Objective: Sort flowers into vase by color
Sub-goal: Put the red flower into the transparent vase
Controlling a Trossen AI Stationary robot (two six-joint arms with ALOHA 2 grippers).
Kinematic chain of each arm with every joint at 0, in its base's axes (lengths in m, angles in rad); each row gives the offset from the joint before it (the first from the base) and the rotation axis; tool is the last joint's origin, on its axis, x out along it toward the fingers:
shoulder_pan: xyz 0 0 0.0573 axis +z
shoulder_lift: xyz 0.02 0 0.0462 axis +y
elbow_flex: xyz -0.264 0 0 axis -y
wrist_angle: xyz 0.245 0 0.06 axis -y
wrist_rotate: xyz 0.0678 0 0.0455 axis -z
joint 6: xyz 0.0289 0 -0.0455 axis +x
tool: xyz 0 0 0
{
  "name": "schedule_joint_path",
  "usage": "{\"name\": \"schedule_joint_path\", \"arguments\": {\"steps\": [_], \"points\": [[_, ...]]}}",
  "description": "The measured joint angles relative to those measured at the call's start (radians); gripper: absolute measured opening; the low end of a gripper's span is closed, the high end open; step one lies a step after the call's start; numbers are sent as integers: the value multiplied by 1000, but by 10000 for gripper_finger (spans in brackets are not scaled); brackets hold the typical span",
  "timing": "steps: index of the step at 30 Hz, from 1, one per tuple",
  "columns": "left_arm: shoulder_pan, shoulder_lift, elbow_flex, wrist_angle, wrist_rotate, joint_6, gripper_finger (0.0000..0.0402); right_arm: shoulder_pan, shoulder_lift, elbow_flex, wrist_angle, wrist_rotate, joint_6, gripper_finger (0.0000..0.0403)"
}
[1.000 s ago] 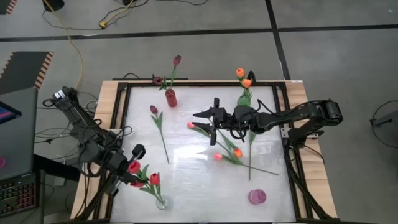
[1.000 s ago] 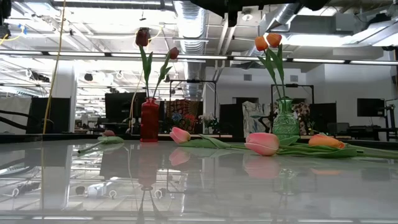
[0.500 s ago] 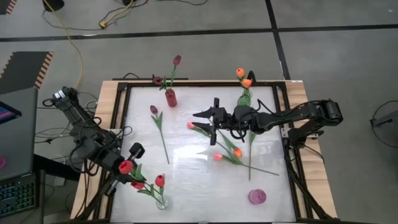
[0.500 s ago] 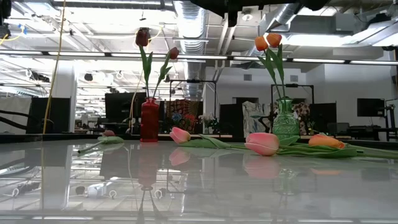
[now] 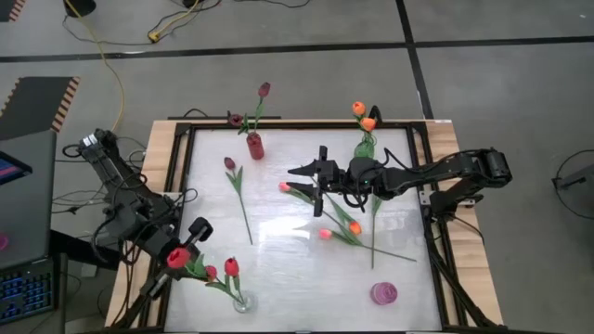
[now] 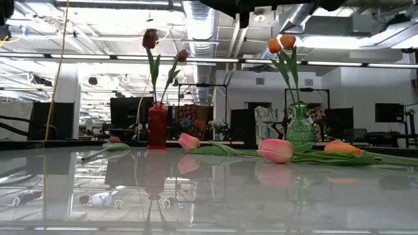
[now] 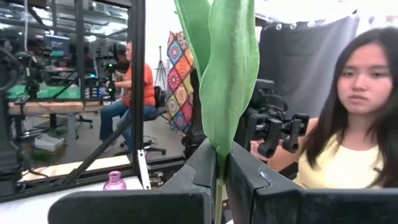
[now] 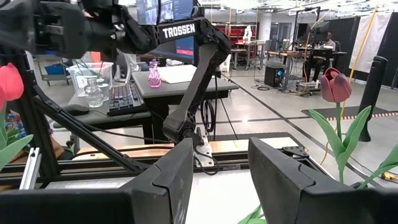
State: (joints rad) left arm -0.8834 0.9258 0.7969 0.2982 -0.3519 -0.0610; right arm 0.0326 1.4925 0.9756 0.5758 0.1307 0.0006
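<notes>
At the table's (image 5: 278,278) near left corner, the left gripper (image 5: 182,252) has its jaws clamped on the green stem of a red tulip (image 5: 175,259), its head out over the table's edge. Just right of it, a clear vase (image 5: 241,301) on the near edge holds two red tulips (image 5: 231,267). A pink vase (image 5: 383,293) stands empty at the near right.

At mid-table, the right gripper (image 5: 316,176) hovers with jaws apart and nothing between them, above loose flowers: two pink tulips (image 5: 325,234) and an orange one (image 5: 355,227), their stems crossing. A maroon tulip (image 5: 229,163) lies alone farther left.

Along the far edge, a red vase (image 5: 254,146) carries two maroon tulips (image 5: 264,90), and a green vase (image 5: 365,147) to its right carries two orange tulips (image 5: 359,109).

Beyond the table, the left wrist view takes in a person in a yellow top (image 7: 348,155) close by and a seated person in an orange shirt (image 7: 134,81) farther back.
</notes>
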Motion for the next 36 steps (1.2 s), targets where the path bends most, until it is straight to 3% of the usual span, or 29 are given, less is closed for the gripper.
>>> {"name": "schedule_joint_path", "arguments": {"steps": [13,19,36], "points": [[-64,128,81,-53,-45,25,5,0,0,0,0,0,0,179],[-107,160,137,-133,-147,30,5,1,0,0,0,0,0,179],[-131,224,147,-130,-210,61,5,1,0,0,0,0,0,179]]}}
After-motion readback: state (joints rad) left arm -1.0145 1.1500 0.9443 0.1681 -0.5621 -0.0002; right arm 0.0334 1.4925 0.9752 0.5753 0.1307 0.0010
